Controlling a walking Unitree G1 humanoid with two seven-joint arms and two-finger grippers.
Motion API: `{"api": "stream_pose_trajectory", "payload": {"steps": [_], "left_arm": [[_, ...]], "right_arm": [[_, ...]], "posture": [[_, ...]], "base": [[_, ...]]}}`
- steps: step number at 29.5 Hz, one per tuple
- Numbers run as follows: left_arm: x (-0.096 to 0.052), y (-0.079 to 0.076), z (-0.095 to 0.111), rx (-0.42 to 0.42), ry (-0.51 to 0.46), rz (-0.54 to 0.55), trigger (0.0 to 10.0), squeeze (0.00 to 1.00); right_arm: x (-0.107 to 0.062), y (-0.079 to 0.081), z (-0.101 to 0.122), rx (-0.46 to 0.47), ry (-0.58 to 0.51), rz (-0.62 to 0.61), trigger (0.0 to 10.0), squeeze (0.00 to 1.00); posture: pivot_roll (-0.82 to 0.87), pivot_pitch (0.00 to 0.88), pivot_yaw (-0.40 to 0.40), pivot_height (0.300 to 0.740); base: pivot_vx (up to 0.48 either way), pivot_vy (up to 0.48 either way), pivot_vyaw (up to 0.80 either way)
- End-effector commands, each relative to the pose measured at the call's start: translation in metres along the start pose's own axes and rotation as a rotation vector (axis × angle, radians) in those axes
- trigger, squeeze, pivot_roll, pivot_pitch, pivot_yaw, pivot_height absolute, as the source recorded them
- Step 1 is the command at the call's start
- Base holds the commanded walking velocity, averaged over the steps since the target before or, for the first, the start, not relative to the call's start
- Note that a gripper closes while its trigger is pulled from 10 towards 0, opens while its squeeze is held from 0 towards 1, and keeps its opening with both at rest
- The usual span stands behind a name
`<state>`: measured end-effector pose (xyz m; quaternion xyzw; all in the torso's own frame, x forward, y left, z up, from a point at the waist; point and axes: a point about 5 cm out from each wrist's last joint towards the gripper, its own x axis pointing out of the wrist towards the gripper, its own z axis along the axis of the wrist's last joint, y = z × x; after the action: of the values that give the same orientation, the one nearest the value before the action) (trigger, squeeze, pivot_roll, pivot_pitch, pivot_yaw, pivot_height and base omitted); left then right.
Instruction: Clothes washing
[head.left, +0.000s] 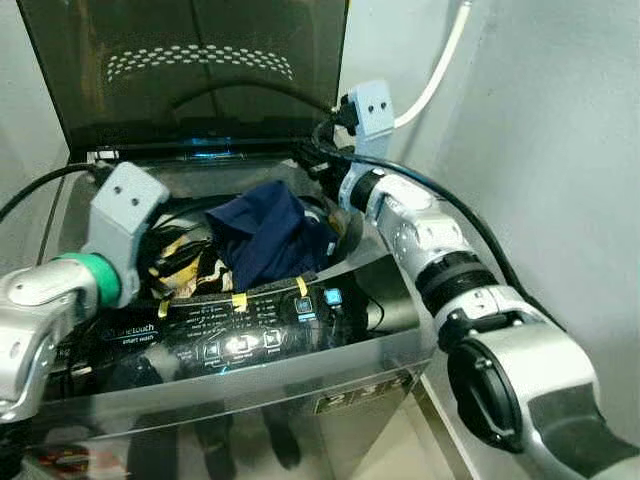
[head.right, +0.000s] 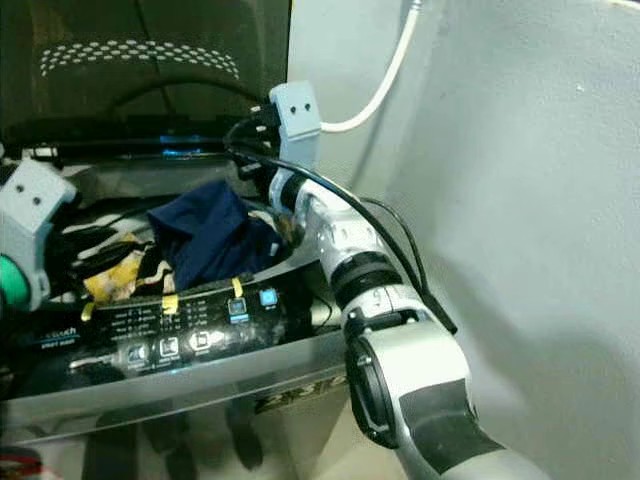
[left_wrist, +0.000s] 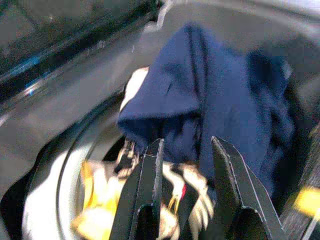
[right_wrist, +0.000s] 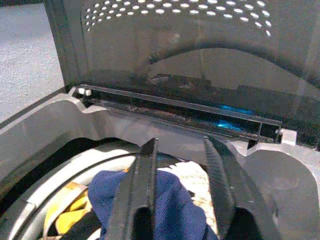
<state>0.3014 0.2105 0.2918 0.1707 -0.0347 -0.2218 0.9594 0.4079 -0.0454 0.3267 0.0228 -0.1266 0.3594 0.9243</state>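
Setting: grey walls close round a top-load washer (head.left: 300, 385), lid (head.left: 190, 70) up for loading.
Clothes: navy garment (head.left: 265, 235) heaped over yellow-patterned laundry (left_wrist: 105, 210), riding high at the drum mouth, likely needs pushing down.
Left tool (left_wrist: 182, 165): fingers spread, aimed at the pile.
Right tool (right_wrist: 177, 172): fingers spread, above the navy garment.

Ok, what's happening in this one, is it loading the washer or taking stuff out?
The robot is bent over a top-loading washing machine with its lid up. A dark blue garment lies heaped on top of yellow and striped clothes in the drum. Both end effectors are open and hover above the pile: the left end effector over the patterned clothes, the right end effector at the blue garment's far edge. Neither holds anything, so loading or unloading can't be told.
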Motion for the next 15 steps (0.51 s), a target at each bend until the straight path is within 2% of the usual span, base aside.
{"api": "stream_pose_trajectory", "payload": {"steps": [1, 2, 3, 6, 7, 8, 10, 12, 13, 15], "left_arm": [[0.002, -0.003, 0.006, -0.010, -0.040, -0.017, 10.0, 0.00], [0.003, -0.005, 0.010, -0.029, -0.068, -0.023, 10.0, 0.00], [0.005, -0.004, 0.015, -0.055, -0.105, 0.005, 10.0, 0.00], [0.007, -0.002, 0.018, -0.071, -0.126, 0.027, 10.0, 0.00], [0.010, -0.002, 0.022, -0.090, -0.162, 0.051, 10.0, 0.00], [0.013, -0.012, 0.030, -0.094, -0.216, -0.019, 10.0, 0.00], [0.013, -0.012, 0.030, -0.094, -0.216, -0.019, 10.0, 0.00], [0.015, -0.036, 0.038, -0.079, -0.268, -0.186, 10.0, 0.00], [0.015, -0.036, 0.038, -0.079, -0.268, -0.186, 10.0, 0.00], [0.020, -0.031, 0.035, -0.065, -0.242, -0.118, 10.0, 0.00]], "right_arm": [[-0.004, -0.005, 0.002, 0.025, -0.022, -0.009, 10.0, 1.00], [-0.006, -0.007, 0.005, 0.032, -0.039, -0.017, 10.0, 1.00], [-0.011, -0.017, 0.010, 0.059, -0.096, -0.115, 10.0, 0.95], [-0.015, -0.025, 0.014, 0.079, -0.134, -0.187, 10.0, 0.95], [-0.024, -0.040, 0.016, 0.130, -0.183, -0.312, 10.0, 0.00], [-0.035, -0.055, 0.015, 0.184, -0.213, -0.427, 10.0, 0.00], [-0.035, -0.055, 0.015, 0.184, -0.213, -0.427, 10.0, 0.00], [-0.044, -0.058, 0.007, 0.189, -0.192, -0.382, 10.0, 0.00], [-0.044, -0.058, 0.007, 0.189, -0.192, -0.382, 10.0, 0.00], [-0.049, -0.055, 0.008, 0.167, -0.216, -0.377, 10.0, 0.00]], "posture": [[0.09, 0.075, 0.042, 0.740], [0.09, 0.075, 0.042, 0.740], [0.10, 0.073, 0.054, 0.740], [0.10, 0.073, 0.054, 0.740], [0.10, 0.071, 0.060, 0.740], [0.10, 0.069, 0.066, 0.740], [0.10, 0.069, 0.066, 0.740], [0.09, 0.067, 0.081, 0.740], [0.09, 0.067, 0.081, 0.740], [0.10, 0.067, 0.079, 0.740]], "base": [[0.000, 0.000, 0.00], [0.000, 0.000, 0.00], [0.000, 0.000, 0.00], [0.000, 0.000, 0.00], [0.000, 0.000, 0.00], [0.000, 0.000, 0.00], [0.000, 0.000, 0.00], [0.000, 0.000, 0.00], [0.000, 0.000, 0.00], [0.000, 0.000, 0.00]]}}
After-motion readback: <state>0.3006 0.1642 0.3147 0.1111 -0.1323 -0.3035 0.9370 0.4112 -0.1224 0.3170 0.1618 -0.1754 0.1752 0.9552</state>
